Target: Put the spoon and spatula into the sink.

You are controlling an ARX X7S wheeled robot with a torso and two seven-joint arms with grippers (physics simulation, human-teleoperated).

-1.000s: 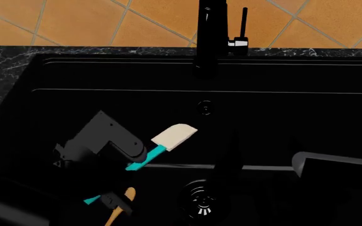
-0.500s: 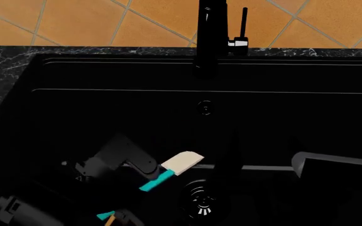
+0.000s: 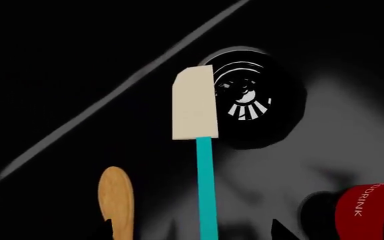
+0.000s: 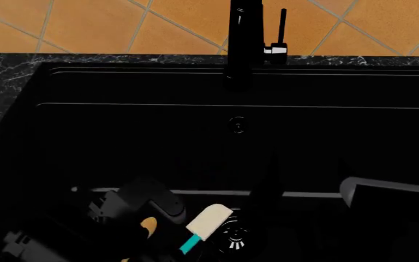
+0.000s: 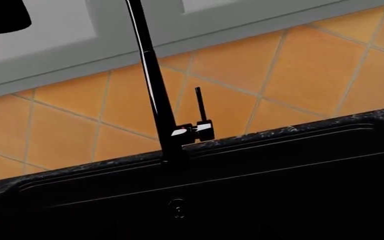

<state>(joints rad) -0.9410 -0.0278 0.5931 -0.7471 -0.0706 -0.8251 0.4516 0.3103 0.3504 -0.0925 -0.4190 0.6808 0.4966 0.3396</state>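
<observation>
The sink [image 4: 85, 136], a black basin set in black veined marble, held a round metal drain [image 4: 233, 238] near its front edge, and a tall black faucet [image 4: 243, 38] stood at its back rim before orange wall tiles. In the left wrist view a red can [image 3: 369, 210] lettered "DRINK" lay on the basin floor near the drain.

The left arm reached low into the basin, its gripper [image 4: 148, 218] dark against the dark floor. The spatula [image 4: 203, 226] lay on the basin floor below it, teal handle running back toward the gripper and cream blade overlapping the drain's edge in the left wrist view. The spoon [image 3: 116, 200] lay just beside it, roughly parallel, bowl forward. Both handles ran out of view toward the gripper, but the jaws stood open and clamped neither.

Of the right arm only a dark block [image 4: 388, 199] showed at the basin's right; its gripper was not visible.
</observation>
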